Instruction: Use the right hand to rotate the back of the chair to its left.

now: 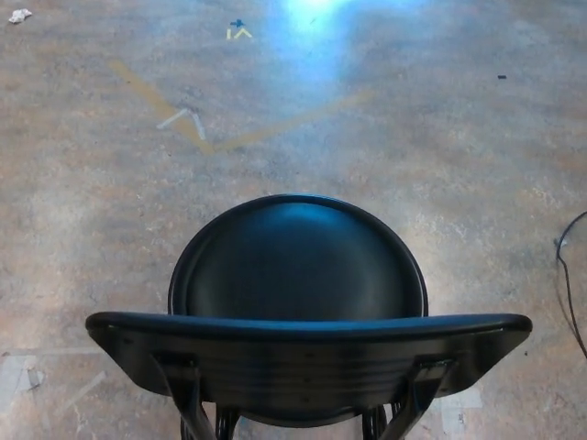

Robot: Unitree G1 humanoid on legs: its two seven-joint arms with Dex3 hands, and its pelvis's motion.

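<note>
Hands: neither robot hand shows, so their state cannot be told.
Chair: black, low centre, backrest nearest the camera, round seat beyond it.
Floor: mottled concrete with yellow tape lines.
Cable: dark, at the right edge.
Scrap: white, far left corner.
Writing: none legible.

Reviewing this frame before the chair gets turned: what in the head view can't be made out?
- Both robot hands: not in the head view at all.
- Chair legs and feet: cut off by the bottom edge and hidden under the backrest.
- Cable: runs off the right edge, so neither end shows.
- White scrap at top left: too small to identify.
- Floor at top centre: washed out by glare.
</note>
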